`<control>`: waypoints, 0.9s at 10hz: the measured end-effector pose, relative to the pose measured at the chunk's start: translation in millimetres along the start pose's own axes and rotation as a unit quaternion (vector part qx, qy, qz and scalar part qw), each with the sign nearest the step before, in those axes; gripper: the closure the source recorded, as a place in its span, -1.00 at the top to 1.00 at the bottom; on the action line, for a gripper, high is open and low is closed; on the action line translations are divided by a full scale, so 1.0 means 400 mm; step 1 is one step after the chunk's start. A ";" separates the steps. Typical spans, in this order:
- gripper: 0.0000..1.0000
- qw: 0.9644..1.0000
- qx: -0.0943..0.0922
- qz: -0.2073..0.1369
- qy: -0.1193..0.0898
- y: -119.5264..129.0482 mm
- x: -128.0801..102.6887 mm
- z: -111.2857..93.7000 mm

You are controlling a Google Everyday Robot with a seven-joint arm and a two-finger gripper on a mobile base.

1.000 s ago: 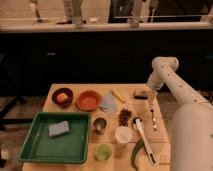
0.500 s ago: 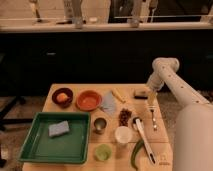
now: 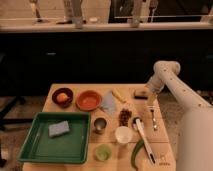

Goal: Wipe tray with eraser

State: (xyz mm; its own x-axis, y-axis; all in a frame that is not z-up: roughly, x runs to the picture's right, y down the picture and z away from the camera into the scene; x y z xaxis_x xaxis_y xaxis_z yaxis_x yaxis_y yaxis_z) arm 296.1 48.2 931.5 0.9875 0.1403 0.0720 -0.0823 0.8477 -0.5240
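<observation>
The green tray [image 3: 31, 146] lies at the table's front left with a grey-blue sponge pad [image 3: 58, 128] inside it. The eraser [image 3: 141, 93], a small block with a dark front edge, rests on the table at the back right, far from the tray. My white arm bends down from the right, and my gripper [image 3: 151, 98] hangs just right of the eraser, low over the table. It is open and holds nothing.
Between tray and eraser stand an orange bowl [image 3: 89, 100], a dark bowl [image 3: 62, 96], a blue cloth [image 3: 108, 103], a metal cup [image 3: 100, 124], a white cup [image 3: 123, 134] and a green cup [image 3: 103, 152]. A fork [image 3: 152, 117] and a white-handled utensil [image 3: 144, 140] lie at the right.
</observation>
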 end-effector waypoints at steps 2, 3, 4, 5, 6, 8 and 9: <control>0.60 1.000 0.009 -0.005 0.009 -0.007 -0.008 0.017; 0.60 1.000 0.012 -0.006 0.011 -0.008 -0.014 0.023; 0.60 1.000 0.017 -0.009 0.020 -0.011 -0.006 0.025; 0.60 0.999 0.022 -0.011 0.027 -0.012 -0.002 0.032; 0.60 0.999 0.027 -0.014 0.030 -0.017 -0.013 0.038; 0.60 0.999 0.039 -0.014 0.035 -0.030 -0.023 0.048; 0.60 0.998 0.042 -0.013 0.041 -0.036 -0.018 0.055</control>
State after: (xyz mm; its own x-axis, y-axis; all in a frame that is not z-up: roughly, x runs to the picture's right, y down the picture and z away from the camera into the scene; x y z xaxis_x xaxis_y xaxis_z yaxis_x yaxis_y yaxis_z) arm 287.3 46.2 957.4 0.9968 0.0782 0.0142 -0.0635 0.8913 -0.4490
